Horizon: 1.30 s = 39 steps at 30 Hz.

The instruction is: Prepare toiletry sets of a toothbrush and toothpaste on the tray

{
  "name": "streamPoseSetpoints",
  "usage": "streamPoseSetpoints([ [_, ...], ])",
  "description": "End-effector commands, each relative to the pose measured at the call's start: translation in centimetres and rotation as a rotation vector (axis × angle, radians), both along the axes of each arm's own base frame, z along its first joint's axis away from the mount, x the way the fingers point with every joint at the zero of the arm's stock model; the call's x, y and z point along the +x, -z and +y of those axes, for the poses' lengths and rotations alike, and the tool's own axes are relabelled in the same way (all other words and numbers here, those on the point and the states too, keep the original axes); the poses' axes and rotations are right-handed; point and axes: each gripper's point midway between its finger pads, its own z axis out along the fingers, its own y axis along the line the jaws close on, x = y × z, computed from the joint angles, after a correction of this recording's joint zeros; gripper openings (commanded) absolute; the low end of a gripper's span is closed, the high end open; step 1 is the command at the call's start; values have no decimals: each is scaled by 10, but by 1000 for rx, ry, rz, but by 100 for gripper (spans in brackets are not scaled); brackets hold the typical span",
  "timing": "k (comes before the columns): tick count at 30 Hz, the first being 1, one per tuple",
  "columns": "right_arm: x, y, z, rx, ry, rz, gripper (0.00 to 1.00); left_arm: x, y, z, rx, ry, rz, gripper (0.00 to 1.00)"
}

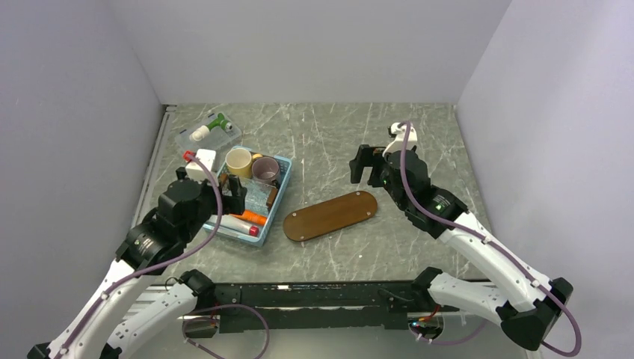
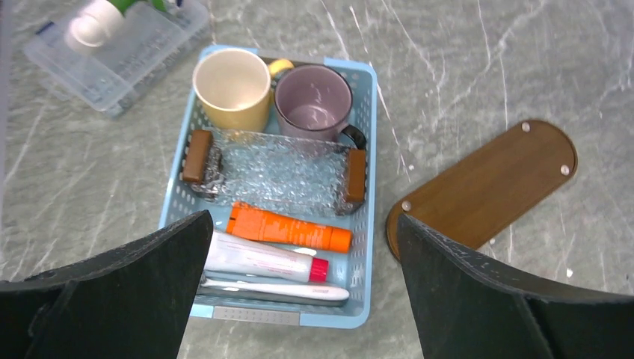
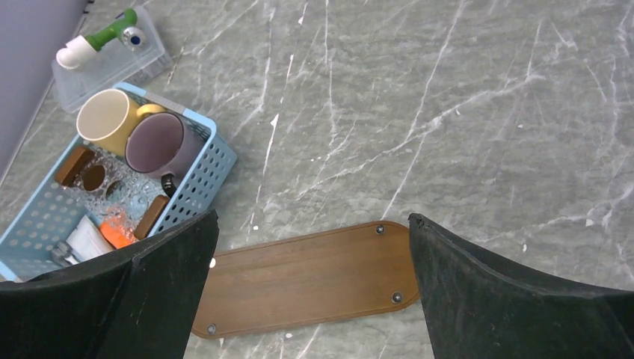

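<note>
The marble table carries the dark wooden tray near its middle, bare, with its long axis running from about 8 o'clock to 2 o'clock in the top view. Touching or just beside the tray's 9 o'clock end stands the light-blue basket, and both task things are in it.

In the left wrist view the orange toothpaste lies flat in the basket's near half. At its 6 o'clock lies a white tube with a red cap, and the pale toothbrush is against the near wall. All three lie roughly parallel, from 9 o'clock to 3 o'clock.

The left gripper hangs right over them, jaws spread wide and holding nothing. It is plainly the nearer arm. The orange tube's length runs almost along the line from one finger to the other. Closing as it stands would likely meet the tube's ends, so a quarter turn of the wrist looks needed first.

The right gripper, also wide open and empty, hovers above the tray, well apart from the basket.
</note>
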Motion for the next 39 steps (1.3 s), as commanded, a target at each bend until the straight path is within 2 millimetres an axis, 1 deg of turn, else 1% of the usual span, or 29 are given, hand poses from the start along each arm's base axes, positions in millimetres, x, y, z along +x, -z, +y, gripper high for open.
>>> streamPoseSetpoints([
  [1,0,-7,-8,21,39,-36,100,4,-14,20,-19,-113,-68,99],
  [6,-1,-13,-7,7,17,-52,100,2,-14,24,-51,-147,-69,99],
  [10,0,-15,-9,-15,21,-49,100,1,-9,35,-101,-262,-17,99],
  [12,-1,-14,-10,-19,21,-46,100,-1,-4,35,-106,-277,10,99],
  [14,-2,-11,-10,-23,15,-40,100,-3,1,33,-119,-276,42,99],
  [17,-4,-3,-9,-39,2,-25,100,-7,2,27,-153,-260,70,99],
  [20,-6,6,-12,-50,7,-7,100,-14,3,35,-188,-320,101,99],
  [23,-8,17,-10,-53,-4,9,100,-27,11,49,-225,-435,163,99],
  [25,-7,23,-8,-57,-12,20,100,-34,18,53,-254,-484,205,99],
  [30,-9,35,7,-40,-78,36,100,-47,44,51,-363,-604,325,99],
  [34,-9,42,14,-27,-105,55,100,-56,64,56,-366,-715,413,99],
  [37,-10,49,20,-32,-129,82,100,-61,71,55,-367,-749,461,99],
  [39,-11,53,22,-36,-140,98,100,-62,76,48,-377,-725,490,95],
])
